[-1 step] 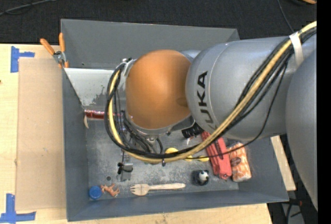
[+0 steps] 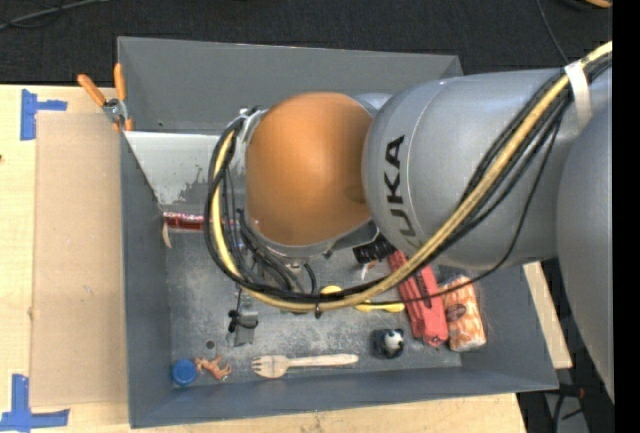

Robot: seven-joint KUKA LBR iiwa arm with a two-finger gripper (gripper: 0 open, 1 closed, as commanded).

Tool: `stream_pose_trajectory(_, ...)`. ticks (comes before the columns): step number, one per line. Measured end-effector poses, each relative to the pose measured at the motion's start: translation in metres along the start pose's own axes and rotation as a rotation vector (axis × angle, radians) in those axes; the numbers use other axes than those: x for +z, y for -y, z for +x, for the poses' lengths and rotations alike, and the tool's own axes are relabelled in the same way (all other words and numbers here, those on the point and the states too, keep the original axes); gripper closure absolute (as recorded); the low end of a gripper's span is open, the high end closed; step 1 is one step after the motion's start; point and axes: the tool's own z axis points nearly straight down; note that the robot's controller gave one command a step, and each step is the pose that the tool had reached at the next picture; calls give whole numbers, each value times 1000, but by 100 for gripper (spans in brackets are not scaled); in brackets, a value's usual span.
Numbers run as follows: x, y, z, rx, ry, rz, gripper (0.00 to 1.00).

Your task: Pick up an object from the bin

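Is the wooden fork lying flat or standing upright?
Lying flat: the wooden fork shows its full length on the bin floor, tines toward the view's left.

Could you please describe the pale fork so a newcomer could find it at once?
In the grey metal bin, look along the floor by the bottom wall. A pale fork lies flat there, tines pointing left. It alone is long and slim, between a blue cap on its left and a round black-and-white thing on its right.
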Motion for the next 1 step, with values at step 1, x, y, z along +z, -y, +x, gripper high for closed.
stream_pose_trajectory(1, 96, 41, 6, 56, -5, 2, 0)
